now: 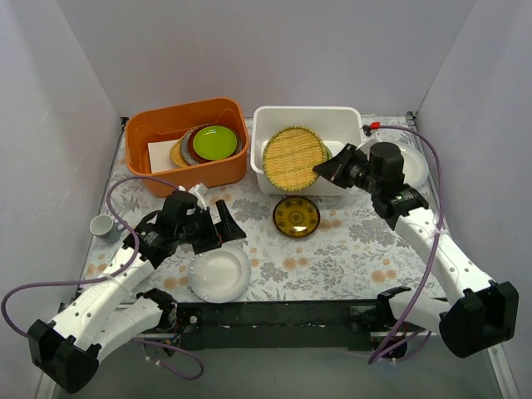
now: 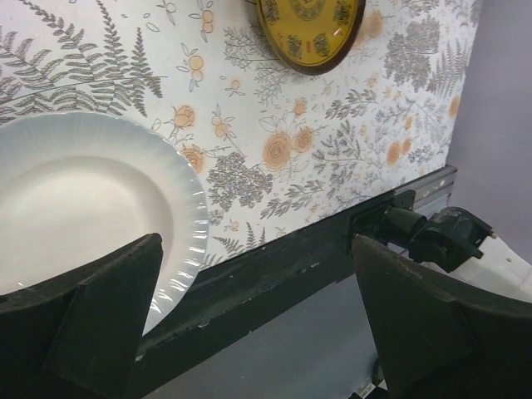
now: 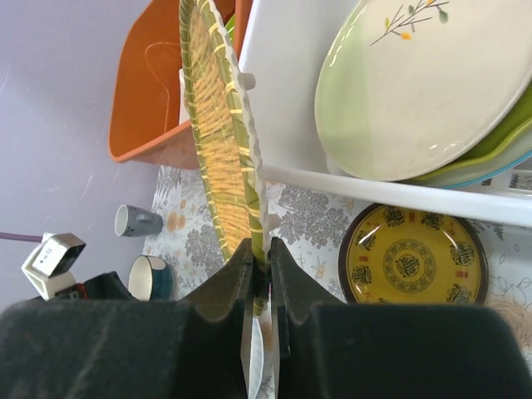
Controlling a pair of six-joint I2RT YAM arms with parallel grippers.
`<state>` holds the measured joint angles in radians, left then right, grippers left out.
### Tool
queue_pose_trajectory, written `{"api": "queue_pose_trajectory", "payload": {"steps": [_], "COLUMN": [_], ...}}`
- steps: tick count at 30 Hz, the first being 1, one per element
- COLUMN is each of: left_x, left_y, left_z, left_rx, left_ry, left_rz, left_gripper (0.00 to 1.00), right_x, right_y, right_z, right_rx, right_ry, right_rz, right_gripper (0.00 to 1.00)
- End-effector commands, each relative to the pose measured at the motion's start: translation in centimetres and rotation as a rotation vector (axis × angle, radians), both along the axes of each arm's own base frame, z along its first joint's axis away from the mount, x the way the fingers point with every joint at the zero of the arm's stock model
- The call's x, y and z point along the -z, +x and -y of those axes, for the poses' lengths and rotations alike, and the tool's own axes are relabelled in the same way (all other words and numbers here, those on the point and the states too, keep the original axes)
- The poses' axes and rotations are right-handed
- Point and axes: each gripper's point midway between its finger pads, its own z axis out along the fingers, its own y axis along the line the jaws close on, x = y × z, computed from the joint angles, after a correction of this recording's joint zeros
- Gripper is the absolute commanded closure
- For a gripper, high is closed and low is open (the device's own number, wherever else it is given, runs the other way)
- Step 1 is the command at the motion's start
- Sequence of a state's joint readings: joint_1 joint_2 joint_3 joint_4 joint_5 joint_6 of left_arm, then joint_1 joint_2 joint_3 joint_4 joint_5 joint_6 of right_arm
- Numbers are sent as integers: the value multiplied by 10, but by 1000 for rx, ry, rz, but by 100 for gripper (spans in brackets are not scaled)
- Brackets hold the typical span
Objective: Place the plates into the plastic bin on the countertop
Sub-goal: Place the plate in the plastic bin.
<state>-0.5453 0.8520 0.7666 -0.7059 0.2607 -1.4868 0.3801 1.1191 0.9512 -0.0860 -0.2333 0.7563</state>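
Grey-white floral countertop (image 1: 357, 241) fills the top view for you, boxed in by plain pale walls (image 1: 274, 50) on three sides. At the back stand two tubs. The orange tub (image 1: 145, 133) on the left holds a green plate (image 1: 214, 142) on top of a stack, and the plastic bin (image 1: 307, 116) sits to its right. Your right gripper (image 1: 328, 170) holds the woven yellow plate (image 1: 293, 158) tilted over the bin's near wall. Three plates lie outside the bin. A dark-and-gold plate (image 1: 296, 217) is just in front of it. A white plate (image 1: 219, 273) lies by the near edge, close to your left gripper (image 1: 226, 226). A second white plate (image 1: 416, 166) is half hidden behind the right arm. One cup (image 1: 104, 227) stands at the left edge.

From the left wrist, the fingers (image 2: 108, 307) stand wide apart with nothing between them. They are above the white plate's rim and the black rail (image 2: 291, 266) at the table edge.

From the right wrist, the fingers are pinched together on the woven plate's rim, and the plate stands on edge. Inside the bin you see a cream plate (image 3: 416, 83) leaning on greenish plates (image 3: 507, 137). Two cups show here: the grey one and a blue-sided cup (image 3: 150, 278).
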Motion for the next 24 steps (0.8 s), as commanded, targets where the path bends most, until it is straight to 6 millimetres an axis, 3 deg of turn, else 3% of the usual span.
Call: {"api": "queue_pose_trajectory", "payload": {"steps": [1,9,13,18,24], "left_x": [13,16,32,37,41], "left_y": [3,16,14,11,6], "left_z": [-15,-36,-50,-60,-65], "left_rx": [-25,-81,-111,-130,-130], "left_ry": [110,261,358,428,465], "left_rz": [-17,-4,-47,-52,-63], "left_gripper": [2,2,2,2,2], "right_x": [-51,-43,-33,-29,-10], "right_y": [20,42,61,79,102], "right_z": [5,20,26,28,30], "right_rx": [-4,14,30,30,45], "right_ry": [97,138,173,203,198], "right_rz": [134,118,89,75,38], "right_gripper": [99,99,99,99,99]}}
